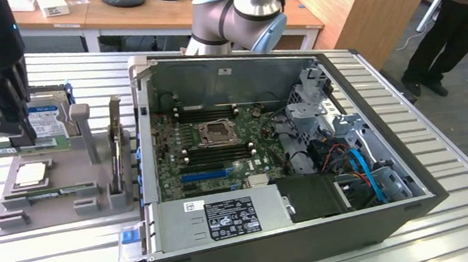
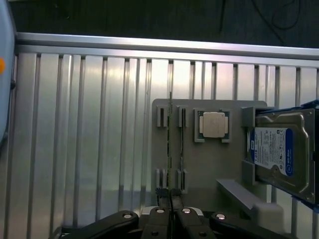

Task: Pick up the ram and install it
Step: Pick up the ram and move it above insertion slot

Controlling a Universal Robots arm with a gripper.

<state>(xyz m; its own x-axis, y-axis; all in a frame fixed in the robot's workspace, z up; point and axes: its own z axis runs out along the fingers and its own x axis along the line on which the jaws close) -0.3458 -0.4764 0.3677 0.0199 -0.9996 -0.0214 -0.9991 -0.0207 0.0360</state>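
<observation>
The gripper was closed on the ram, held on edge above the grey holder, just beside the second stick. Its long axis ran roughly parallel to the memory slots in the case, well to the ram's right in the exterior view.

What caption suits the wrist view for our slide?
Gripper at a thin ram stick held edgewise above a grey holder, beside a silver processor and blue-labelled hard drive.

Wooden desks, slatted metal table
</observation>
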